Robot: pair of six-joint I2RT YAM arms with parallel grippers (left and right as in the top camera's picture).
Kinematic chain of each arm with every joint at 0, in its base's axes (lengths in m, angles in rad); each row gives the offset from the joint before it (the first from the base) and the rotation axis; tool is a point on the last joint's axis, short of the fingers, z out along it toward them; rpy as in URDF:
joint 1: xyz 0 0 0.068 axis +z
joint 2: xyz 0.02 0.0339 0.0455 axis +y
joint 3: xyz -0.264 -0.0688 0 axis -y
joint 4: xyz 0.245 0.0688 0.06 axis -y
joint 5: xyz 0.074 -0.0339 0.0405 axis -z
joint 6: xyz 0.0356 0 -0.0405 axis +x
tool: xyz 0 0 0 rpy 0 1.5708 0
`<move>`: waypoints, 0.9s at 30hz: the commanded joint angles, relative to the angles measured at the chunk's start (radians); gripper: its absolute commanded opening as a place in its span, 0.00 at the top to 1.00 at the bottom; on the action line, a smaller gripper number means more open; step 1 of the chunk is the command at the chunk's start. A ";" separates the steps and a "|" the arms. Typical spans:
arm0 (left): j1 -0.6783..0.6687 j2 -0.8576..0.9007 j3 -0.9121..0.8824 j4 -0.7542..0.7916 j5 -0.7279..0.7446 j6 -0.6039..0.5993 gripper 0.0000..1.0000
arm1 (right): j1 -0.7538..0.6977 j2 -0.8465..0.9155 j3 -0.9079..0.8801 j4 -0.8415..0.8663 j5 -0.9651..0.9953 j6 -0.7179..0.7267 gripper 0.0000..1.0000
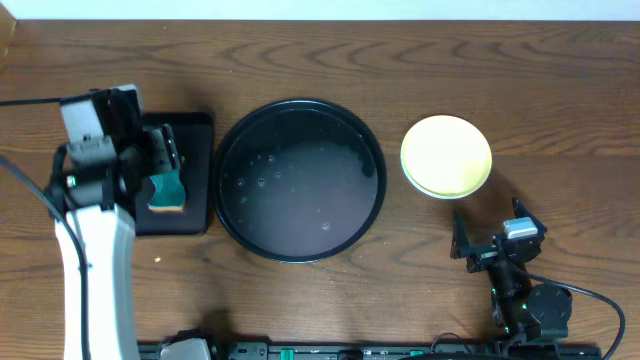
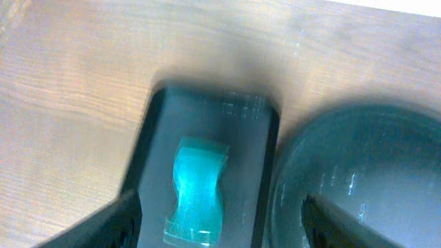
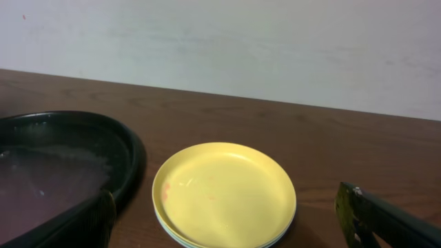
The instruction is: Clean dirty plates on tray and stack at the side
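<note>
The plates (image 1: 446, 157) sit stacked on the table right of the round black tray (image 1: 300, 180), pale yellow one on top, mint edges showing under it in the right wrist view (image 3: 224, 196). A faint pink smear shows on the yellow plate's left rim. The tray holds only water droplets and also shows in the wrist views (image 3: 62, 172) (image 2: 358, 172). My left gripper (image 1: 170, 160) is open above a teal sponge (image 2: 200, 189), not touching it. My right gripper (image 1: 480, 240) is open and empty, in front of the stack.
The teal sponge (image 1: 166, 190) lies on a small black rectangular tray (image 1: 195, 140) left of the round tray, nearly touching it. A pale wall stands behind the table's far edge (image 3: 220, 41).
</note>
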State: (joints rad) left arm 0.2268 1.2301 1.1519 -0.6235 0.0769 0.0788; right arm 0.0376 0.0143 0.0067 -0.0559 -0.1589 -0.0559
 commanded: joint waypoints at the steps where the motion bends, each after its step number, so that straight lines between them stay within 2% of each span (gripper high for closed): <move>1: -0.020 -0.148 -0.166 0.204 0.074 -0.005 0.25 | -0.017 -0.008 -0.001 -0.004 -0.010 -0.009 0.01; 6: -0.077 -0.390 -0.463 0.467 0.073 0.010 0.25 | -0.017 -0.008 -0.001 -0.004 -0.010 -0.009 0.01; 11: -0.135 -0.640 -0.719 0.591 0.069 0.052 0.25 | -0.017 -0.008 -0.001 -0.004 -0.010 -0.009 0.01; 20: -0.159 -1.001 -1.072 0.723 0.033 0.060 0.25 | -0.017 -0.008 -0.001 -0.004 -0.010 -0.009 0.01; 25: -0.159 -1.101 -1.146 0.722 0.024 0.060 0.25 | -0.017 -0.008 -0.001 -0.004 -0.010 -0.009 0.01; 27: -0.159 -1.132 -1.148 0.673 0.024 0.060 0.25 | -0.017 -0.008 -0.001 -0.004 -0.010 -0.009 0.01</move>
State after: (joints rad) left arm 0.0708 0.1520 0.0212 0.0811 0.1188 0.1257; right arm 0.0376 0.0128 0.0067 -0.0559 -0.1612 -0.0559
